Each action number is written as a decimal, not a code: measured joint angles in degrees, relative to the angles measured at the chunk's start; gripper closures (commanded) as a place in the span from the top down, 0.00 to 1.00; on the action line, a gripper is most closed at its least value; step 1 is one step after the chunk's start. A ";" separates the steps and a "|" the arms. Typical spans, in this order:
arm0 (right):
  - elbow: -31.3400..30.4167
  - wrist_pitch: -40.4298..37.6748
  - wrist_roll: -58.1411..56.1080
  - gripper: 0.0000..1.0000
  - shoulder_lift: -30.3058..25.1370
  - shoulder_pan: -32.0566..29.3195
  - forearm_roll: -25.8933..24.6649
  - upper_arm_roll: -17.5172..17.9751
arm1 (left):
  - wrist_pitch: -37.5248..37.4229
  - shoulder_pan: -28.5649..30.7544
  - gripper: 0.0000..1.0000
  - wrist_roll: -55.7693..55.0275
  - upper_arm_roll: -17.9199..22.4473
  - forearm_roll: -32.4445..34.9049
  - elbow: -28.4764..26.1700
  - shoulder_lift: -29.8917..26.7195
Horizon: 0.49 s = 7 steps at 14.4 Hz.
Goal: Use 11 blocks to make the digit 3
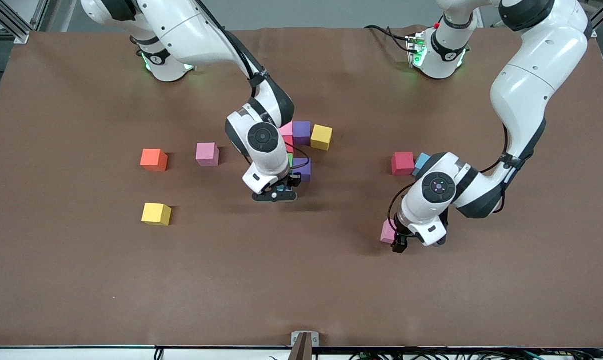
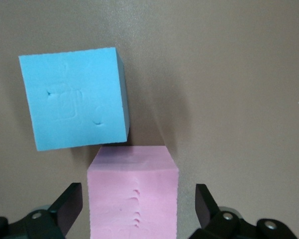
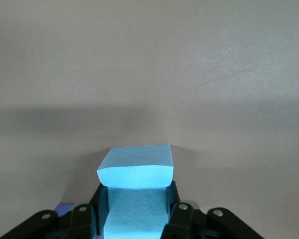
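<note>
Pinching matte blue foam cube (image 3: 135, 172) (dented) | right gripper (image 3: 134, 211) clamped

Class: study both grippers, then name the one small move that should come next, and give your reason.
Probably the left gripper should close: its open fingers flank the pink block without touching it. The right gripper, shut on a light blue block, hangs beside the started cluster.

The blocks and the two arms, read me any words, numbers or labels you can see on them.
No readable text anywhere.
Light blue block: only dents pressed into the foam, no letters.
Pink block: small dents, no text.
Round caps on both arms' wrists: marks too small to read.
</note>
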 measured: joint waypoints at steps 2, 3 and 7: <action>-0.73 -0.02 0.33 0.03 -0.45 0.00 0.18 0.08 | 0.00 0.00 0.79 0.00 0.03 0.00 0.10 0.29; -1.08 -0.02 0.68 0.03 -0.69 0.00 0.26 0.10 | 0.00 -0.01 0.67 0.00 0.05 0.00 0.15 0.46; -1.59 -0.03 1.76 0.03 -1.01 0.02 0.39 0.17 | 0.01 -0.03 0.34 0.60 0.12 0.00 0.52 0.86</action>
